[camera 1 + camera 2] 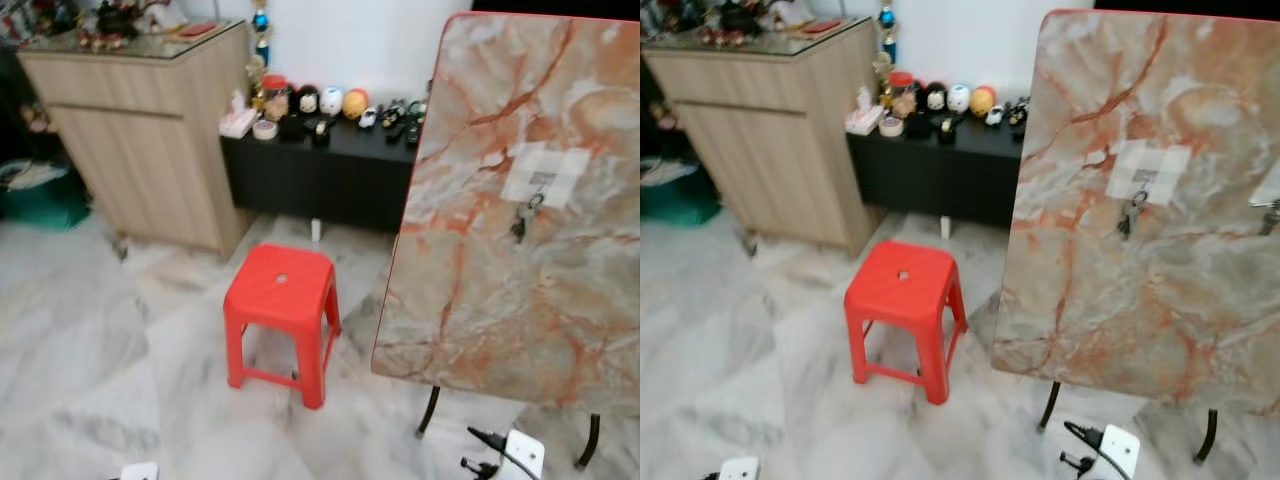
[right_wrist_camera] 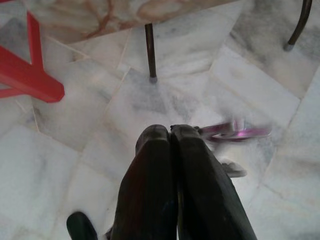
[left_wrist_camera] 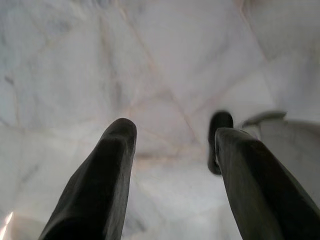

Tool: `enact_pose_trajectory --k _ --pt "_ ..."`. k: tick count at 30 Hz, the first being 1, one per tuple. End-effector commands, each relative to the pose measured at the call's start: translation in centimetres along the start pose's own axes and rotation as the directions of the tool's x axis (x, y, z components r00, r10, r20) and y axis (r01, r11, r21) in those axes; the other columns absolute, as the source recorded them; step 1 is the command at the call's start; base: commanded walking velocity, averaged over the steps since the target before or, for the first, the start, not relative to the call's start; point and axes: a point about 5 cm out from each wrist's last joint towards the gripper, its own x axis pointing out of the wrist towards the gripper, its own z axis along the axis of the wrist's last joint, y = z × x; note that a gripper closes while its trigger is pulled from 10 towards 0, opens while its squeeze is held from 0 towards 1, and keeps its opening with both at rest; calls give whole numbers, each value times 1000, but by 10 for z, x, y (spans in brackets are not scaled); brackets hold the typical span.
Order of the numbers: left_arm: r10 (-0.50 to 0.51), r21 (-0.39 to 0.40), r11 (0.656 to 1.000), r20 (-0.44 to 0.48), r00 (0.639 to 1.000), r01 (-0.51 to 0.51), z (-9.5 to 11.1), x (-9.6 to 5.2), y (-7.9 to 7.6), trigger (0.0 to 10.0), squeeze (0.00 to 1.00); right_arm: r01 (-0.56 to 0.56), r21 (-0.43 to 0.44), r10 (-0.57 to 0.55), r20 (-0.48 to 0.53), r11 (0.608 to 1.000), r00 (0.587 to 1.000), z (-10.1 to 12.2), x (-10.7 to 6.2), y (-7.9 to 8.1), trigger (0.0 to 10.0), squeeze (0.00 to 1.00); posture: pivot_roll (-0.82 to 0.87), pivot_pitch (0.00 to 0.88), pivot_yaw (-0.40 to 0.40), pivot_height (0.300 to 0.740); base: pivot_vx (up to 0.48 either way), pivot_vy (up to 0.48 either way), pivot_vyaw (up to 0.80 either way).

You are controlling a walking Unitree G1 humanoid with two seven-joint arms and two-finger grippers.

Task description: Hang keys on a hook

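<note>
pinching the purple-ringed keys (image 2: pixel 235 133) in my right gripper (image 2: pixel 170 135) low over the floor, left gripper (image 3: pixel 172 137) spread and idle, i judge the hook (image 1: pixel 535 197) on the upended marble tabletop (image 1: pixel 480 300) awaits, already carrying another bunch (image 1: pixel 520 222).

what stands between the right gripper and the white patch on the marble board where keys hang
Nothing visible. The right gripper hangs low beside the marble board; the white patch faces open room, one set of keys already on it. The red stool stands aside.
</note>
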Motion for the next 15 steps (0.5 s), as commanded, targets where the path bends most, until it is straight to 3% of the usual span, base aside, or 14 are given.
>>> enact_pose_trajectory --k 1,15 --pt "-8 19 1000 10 1000 8 6 2 -3 10000 0 18 -8 -18 10 1000 1000 3 0 -6 10000 0 44 0 -19 740 0 -480 0" --pt "-12 38 999 9 1000 11 7 2 -2 10000 0 15 2 -15 12 1000 1000 3 0 -1 10000 0 41 0 -9 740 0 -480 0"
